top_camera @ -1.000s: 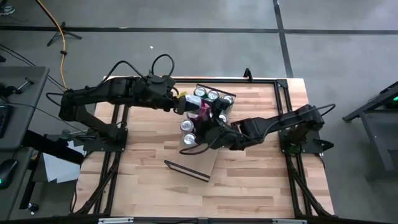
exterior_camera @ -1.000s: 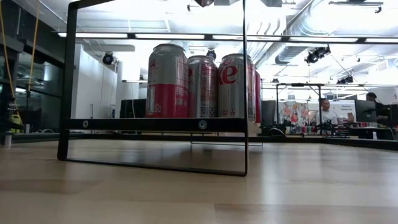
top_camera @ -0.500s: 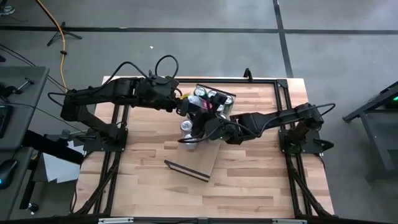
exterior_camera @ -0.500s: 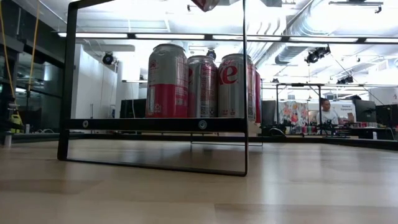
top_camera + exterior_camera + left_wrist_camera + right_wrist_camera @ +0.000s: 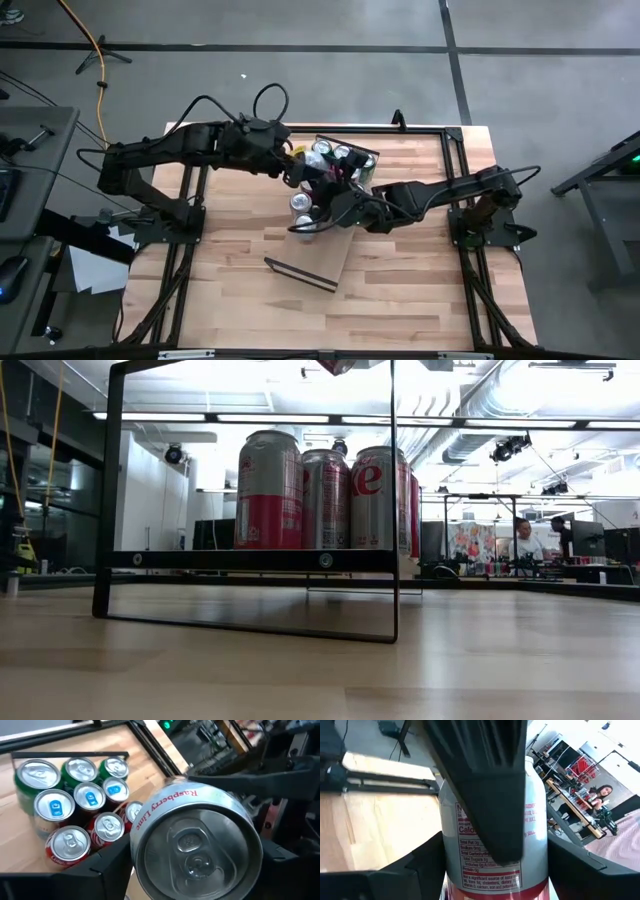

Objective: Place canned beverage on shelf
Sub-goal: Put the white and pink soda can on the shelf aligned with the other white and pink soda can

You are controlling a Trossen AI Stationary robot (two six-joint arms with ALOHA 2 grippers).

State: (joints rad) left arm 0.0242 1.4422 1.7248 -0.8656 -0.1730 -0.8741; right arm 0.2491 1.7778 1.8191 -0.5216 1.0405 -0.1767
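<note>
A silver and pink canned beverage [image 5: 195, 845] hangs in the air above the shelf, tilted, its top end facing my left wrist. Both grippers are shut on it: my left gripper [image 5: 305, 175] reaches in from the table's left and my right gripper [image 5: 325, 200] from the right. In the high view the two grippers hide most of the can. The shelf [image 5: 332, 250] is a light board with dark rails [image 5: 110, 490]. Several cans [image 5: 75, 800] stand on their bases in a close cluster at its far end. My left gripper has the can's side wall [image 5: 142, 870] between its two fingers. The fingers lie along the can's length, coming from its top end. One finger [image 5: 490, 785] runs down over the label. The can is lifted clear of the shelf. My right gripper holds the same can by its side wall [image 5: 452, 865], one finger on each side, at the can's lower part. The fingers lie across the can, reaching from the table's right. The can hangs clear of everything below.
The near half of the shelf board shows bare wood, and the near rail [image 5: 300, 272] stands at its end. Black frame bars [image 5: 455, 190] run along the table's sides. Beyond the table, people [image 5: 520, 540] sit in the room.
My right gripper has moved toward the table's far left, up to the can at my left gripper, and then stayed there. The can has stayed above the shelf's cluster of cans.
</note>
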